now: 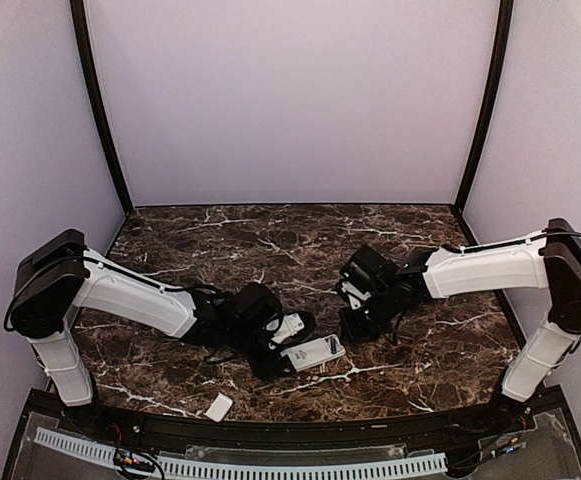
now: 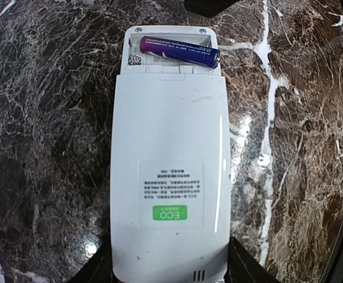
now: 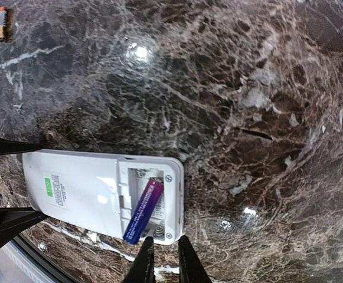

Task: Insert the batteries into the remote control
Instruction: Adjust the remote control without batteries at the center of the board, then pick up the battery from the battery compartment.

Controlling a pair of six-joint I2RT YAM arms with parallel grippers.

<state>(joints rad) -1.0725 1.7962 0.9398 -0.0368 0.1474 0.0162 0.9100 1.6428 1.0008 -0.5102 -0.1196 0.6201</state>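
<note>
The dark marbled table [image 1: 270,240] carries everything, and the left arm [image 1: 130,290] and right arm [image 1: 490,268] both reach in toward its near middle. There the remote control [image 2: 170,177] lies face down, its white back with a green label upward and its battery compartment uncovered at the end away from the left wrist. The left gripper [image 2: 170,250] stands spread around the remote's other end, one finger against each long side, so it appears to be holding the handset. The right gripper [image 3: 166,239] hovers just beside the compartment end, its fingers drawn almost together with only a slit between them and nothing in it. A small white cover plate [image 1: 219,406] lies apart near the table's front edge. The dark bluish battery [image 2: 179,50] lies askew across the open compartment, one end riding up over the rim. The pale battery [image 3: 2,23] lies on the table, well apart from the remote.
</note>
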